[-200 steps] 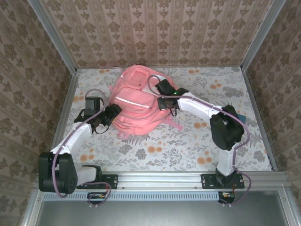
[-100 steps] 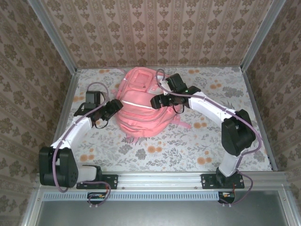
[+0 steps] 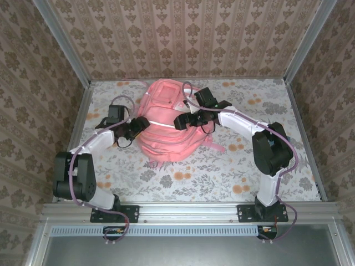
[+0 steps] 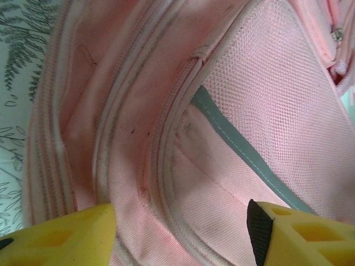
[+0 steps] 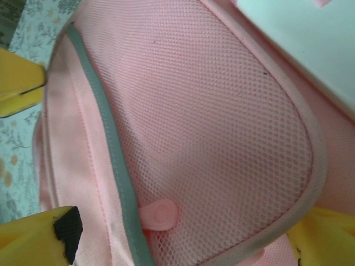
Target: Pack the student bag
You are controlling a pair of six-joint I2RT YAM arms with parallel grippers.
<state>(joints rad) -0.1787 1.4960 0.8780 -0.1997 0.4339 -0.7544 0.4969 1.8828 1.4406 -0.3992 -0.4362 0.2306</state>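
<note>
While hovering with left claw (image 3: 137,124) and right claw (image 3: 181,120) both spread apart, gripping nothing, beside the student bag (image 3: 163,141) lying mid-surface (image 3: 222,166), could pinch loose mesh pocket (image 5: 211,111) instead of pink pull tab (image 5: 160,215), dragging bag askew.

The floral-patterned table (image 3: 222,172) in front of me carries the pink student bag (image 3: 163,124), lying flat near the far edge, about midway between the sides.
</note>
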